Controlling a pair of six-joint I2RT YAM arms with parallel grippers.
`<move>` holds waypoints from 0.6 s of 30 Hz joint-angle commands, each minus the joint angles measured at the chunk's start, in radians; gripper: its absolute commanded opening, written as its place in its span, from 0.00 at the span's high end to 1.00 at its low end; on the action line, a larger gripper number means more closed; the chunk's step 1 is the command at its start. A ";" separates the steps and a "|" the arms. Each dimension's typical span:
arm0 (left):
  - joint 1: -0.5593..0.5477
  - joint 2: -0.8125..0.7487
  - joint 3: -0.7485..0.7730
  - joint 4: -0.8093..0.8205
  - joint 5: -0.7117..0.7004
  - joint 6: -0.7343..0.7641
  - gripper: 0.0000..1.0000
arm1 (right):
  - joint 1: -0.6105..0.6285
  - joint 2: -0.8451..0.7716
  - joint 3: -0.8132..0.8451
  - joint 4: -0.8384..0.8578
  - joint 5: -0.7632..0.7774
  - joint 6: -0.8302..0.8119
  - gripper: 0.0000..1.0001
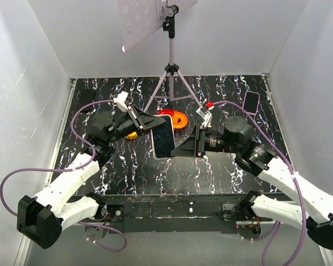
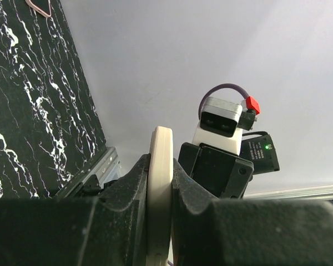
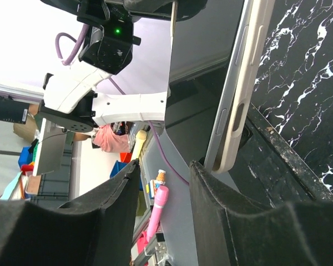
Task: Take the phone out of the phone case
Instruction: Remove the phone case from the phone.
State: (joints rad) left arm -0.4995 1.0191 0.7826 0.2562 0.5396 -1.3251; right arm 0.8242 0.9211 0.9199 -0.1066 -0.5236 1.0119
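The phone (image 1: 164, 137), still in its phone case (image 2: 159, 183), is held above the table (image 1: 127, 172), pinched at its far end by the left gripper (image 1: 146, 120), its near end just ahead of the parted, empty jaws of the right gripper (image 3: 164, 177).

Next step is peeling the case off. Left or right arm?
Right. The left gripper is shut on the cased phone, holding it up; the right gripper is open beside its free end, so it can likely grip there.

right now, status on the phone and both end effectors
Left end effector shut on cased phone, held off table. Right end effector open beside it, not gripping. Tripod behind, apart.
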 commanded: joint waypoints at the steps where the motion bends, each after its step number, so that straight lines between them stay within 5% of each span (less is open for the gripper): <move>1: -0.001 -0.016 0.024 0.074 0.037 -0.034 1.00 | -0.003 -0.021 0.028 -0.073 0.048 -0.068 0.52; 5: -0.001 -0.016 0.020 0.078 0.040 -0.036 1.00 | -0.003 -0.044 0.062 -0.172 0.099 -0.119 0.52; 18: -0.002 0.007 0.000 0.132 0.060 -0.072 1.00 | -0.003 0.013 0.063 -0.030 -0.009 -0.070 0.62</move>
State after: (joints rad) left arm -0.4995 1.0531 0.7773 0.3336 0.5953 -1.3739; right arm 0.8238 0.9318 0.9463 -0.2226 -0.4858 0.9291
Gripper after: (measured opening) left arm 0.138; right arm 0.391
